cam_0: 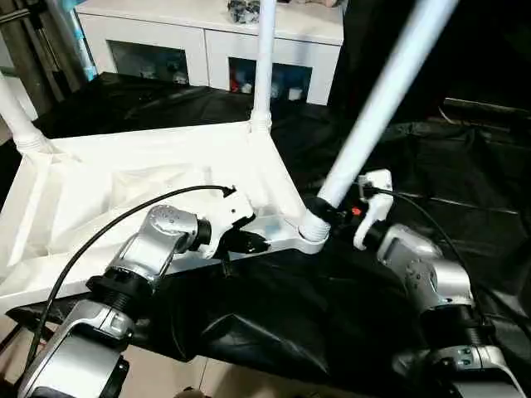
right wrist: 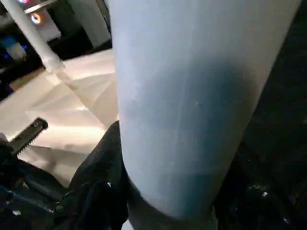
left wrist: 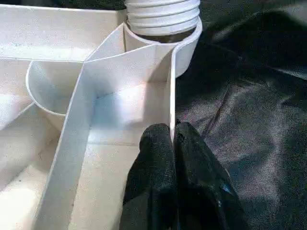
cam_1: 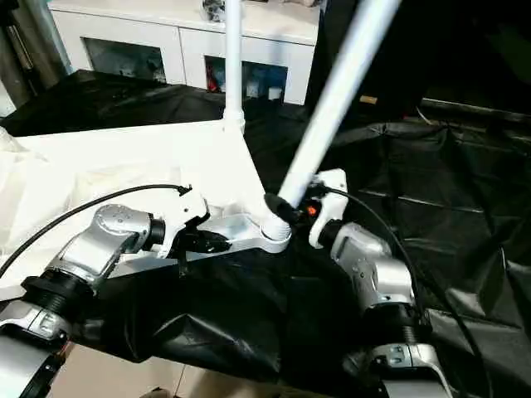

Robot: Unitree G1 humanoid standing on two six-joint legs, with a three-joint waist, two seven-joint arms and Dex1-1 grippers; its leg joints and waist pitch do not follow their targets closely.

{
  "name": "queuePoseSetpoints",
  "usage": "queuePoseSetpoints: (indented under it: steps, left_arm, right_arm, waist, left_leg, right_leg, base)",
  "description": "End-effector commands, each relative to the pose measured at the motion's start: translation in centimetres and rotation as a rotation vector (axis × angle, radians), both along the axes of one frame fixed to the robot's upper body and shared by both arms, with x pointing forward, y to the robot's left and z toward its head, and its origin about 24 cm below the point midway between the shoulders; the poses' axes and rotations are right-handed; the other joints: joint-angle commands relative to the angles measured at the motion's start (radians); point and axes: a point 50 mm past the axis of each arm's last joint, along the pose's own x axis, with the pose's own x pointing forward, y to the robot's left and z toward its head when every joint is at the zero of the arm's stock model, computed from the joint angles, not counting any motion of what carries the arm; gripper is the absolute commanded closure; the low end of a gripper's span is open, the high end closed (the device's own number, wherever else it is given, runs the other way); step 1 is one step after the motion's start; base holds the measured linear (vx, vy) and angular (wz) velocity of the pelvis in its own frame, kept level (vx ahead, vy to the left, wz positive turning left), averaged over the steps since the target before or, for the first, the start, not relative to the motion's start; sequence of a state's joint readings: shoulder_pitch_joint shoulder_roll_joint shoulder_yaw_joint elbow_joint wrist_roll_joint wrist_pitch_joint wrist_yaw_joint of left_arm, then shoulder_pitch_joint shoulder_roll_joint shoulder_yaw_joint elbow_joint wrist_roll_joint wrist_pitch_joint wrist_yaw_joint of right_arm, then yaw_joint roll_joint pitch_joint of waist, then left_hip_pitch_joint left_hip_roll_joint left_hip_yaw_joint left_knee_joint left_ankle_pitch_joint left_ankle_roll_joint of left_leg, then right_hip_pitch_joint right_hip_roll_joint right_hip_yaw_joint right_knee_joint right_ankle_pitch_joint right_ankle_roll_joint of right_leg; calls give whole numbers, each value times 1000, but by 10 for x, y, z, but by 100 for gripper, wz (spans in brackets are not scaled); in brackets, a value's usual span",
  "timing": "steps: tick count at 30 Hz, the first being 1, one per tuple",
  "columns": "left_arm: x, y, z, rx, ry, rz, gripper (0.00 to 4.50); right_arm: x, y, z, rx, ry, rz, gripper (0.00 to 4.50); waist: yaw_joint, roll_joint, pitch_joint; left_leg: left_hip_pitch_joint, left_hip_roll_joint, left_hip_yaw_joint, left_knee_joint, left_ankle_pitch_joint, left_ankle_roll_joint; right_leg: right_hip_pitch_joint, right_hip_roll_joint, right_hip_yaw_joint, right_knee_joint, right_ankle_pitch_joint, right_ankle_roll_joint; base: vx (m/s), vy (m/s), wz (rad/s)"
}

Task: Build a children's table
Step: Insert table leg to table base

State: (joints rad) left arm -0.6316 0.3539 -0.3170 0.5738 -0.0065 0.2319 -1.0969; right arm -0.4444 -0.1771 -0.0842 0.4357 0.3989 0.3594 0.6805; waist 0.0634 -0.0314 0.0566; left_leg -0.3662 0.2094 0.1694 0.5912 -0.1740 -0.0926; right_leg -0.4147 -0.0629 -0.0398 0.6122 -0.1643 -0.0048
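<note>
The white table top (cam_0: 99, 191) lies upside down on a black sheet, ribs facing up. One leg (cam_0: 264, 66) stands upright in the far corner socket, and another leg (cam_0: 17, 116) rises at the left corner. A third leg (cam_0: 390, 83) leans to the right, its ridged end (left wrist: 163, 14) sitting in the near right socket (cam_0: 311, 232). My right gripper (cam_0: 328, 211) is shut on this leg just above the socket, one black finger (right wrist: 103, 177) on each side. My left gripper (cam_0: 249, 242) is shut on the table top's rim (left wrist: 170, 96) beside that socket.
A white cabinet (cam_0: 207, 41) with glass doors stands behind the work. The black sheet (cam_0: 431, 166) spreads wrinkled to the right and hangs over the near edge above a pale floor (cam_0: 166, 365). Black cables run along both forearms.
</note>
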Motion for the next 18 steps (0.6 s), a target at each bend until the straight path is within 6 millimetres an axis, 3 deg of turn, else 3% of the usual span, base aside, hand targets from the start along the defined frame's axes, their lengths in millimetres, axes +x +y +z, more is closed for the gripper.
queuePoseSetpoints:
  steps: [1, 2, 5, 9, 18]
  left_arm:
    - [1, 6, -4, -1, 17, 40, 450]
    - [1, 6, -4, -1, 15, 42, 450]
    - [2, 5, -3, -4, 12, 47, 450]
    - [3, 4, -3, -7, 6, 52, 450]
    - [4, 2, -3, -6, -4, 55, 450]
  right_arm:
    - [-12, -10, -24, 3, 77, -33, 261]
    - [-14, -11, -28, 6, 80, -43, 261]
    - [-18, -13, -33, 8, 79, -55, 261]
    - [-26, -14, -39, -4, 41, -85, 261]
    - [-29, -5, -29, -159, -108, -62, 261]
  waist:
    - [7, 9, -66]
    - [6, 16, -66]
    - [6, 15, -66]
    - [6, 23, -67]
    - [6, 22, -63]
  left_leg:
    - [10, 12, 2, -74, -274, -8]
    - [11, 13, 1, -75, -275, -8]
    - [9, 11, 2, -75, -274, -3]
    - [10, 12, -1, -78, -292, -3]
    - [11, 10, -2, -82, -331, -7]
  right_leg:
    - [50, -64, 33, -83, -311, -188]
    - [48, -62, 33, -84, -303, -190]
    - [50, -61, 32, -84, -298, -193]
    - [49, -61, 31, -87, -331, -184]
    - [43, -61, 32, -97, -407, -152]
  base:
    - [0, 0, 0]
    - [0, 0, 0]
    - [0, 0, 0]
    - [0, 0, 0]
    - [0, 0, 0]
